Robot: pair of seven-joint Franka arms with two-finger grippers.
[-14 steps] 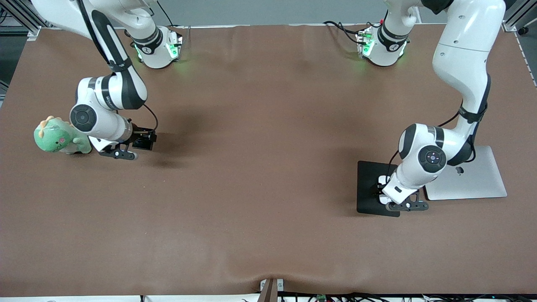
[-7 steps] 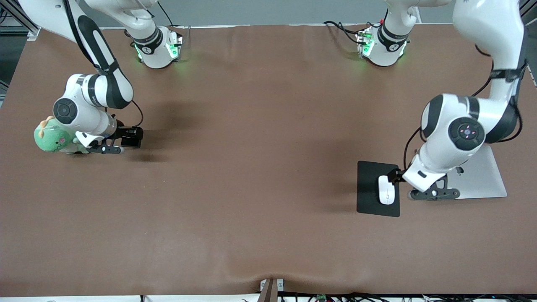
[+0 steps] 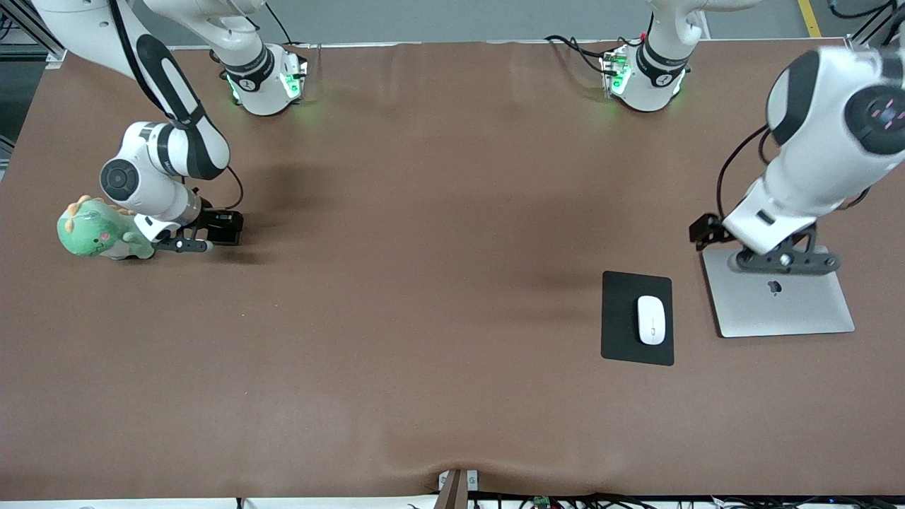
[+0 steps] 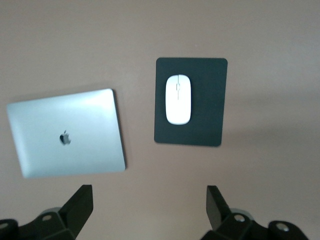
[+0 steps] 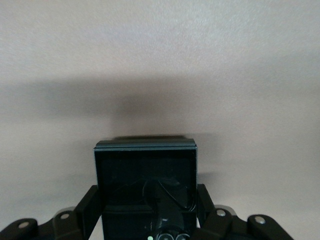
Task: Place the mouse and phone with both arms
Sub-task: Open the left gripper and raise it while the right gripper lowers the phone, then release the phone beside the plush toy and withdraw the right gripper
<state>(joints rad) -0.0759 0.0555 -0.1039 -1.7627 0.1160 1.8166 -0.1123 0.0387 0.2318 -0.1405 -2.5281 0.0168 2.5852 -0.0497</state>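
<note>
The mouse [image 3: 651, 319] lies on its black pad [image 3: 622, 339], the left gripper [image 3: 749, 244] spread empty above the laptop [image 3: 792, 311]; the right gripper [image 3: 212, 233], beside the green plush toy [image 3: 95, 233], clamps the unplaced phone [image 3: 225, 227].

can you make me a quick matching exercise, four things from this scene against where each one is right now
Things:
1. mouse
2. phone
3. left gripper
4. green plush toy

Places:
A. clamped in the right gripper
B. on the table at the right arm's end
C. on the black pad
D. open, above the silver laptop

Pairs: 1-C, 2-A, 3-D, 4-B
</note>
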